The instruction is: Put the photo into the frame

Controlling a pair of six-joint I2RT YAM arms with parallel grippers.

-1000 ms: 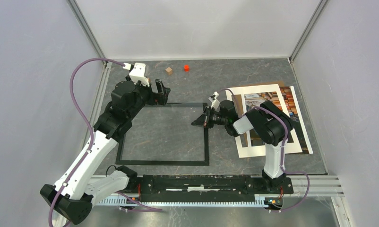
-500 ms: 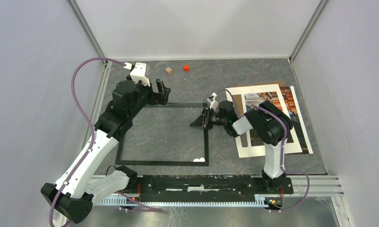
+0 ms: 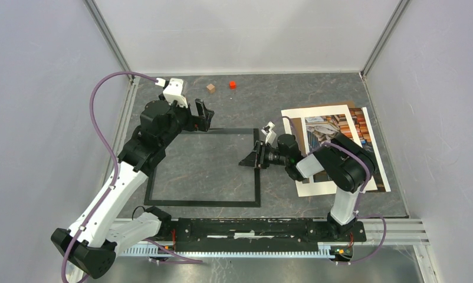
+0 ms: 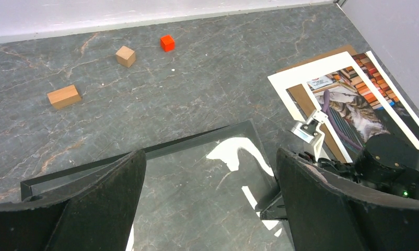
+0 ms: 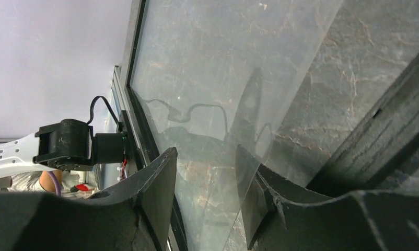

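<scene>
While the left gripper (image 3: 202,115) hangs wide apart and empty over the far rail of the frame (image 3: 204,203), the right gripper (image 3: 253,158) sits at the frame's right rail with its jaws partly parted. The frame lies flat at centre-left. A strip of bare table (image 3: 275,194) separates it from the white mat (image 3: 293,118) and photo (image 3: 334,127) at the right. The right wrist view shows the glass pane (image 5: 207,78), whose edge runs past one finger (image 5: 252,198), possibly touching it. Only the left wrist view shows a tan block (image 4: 64,96) beside the brown cube (image 4: 126,56) and red cube (image 4: 167,43) on the open far side.
</scene>
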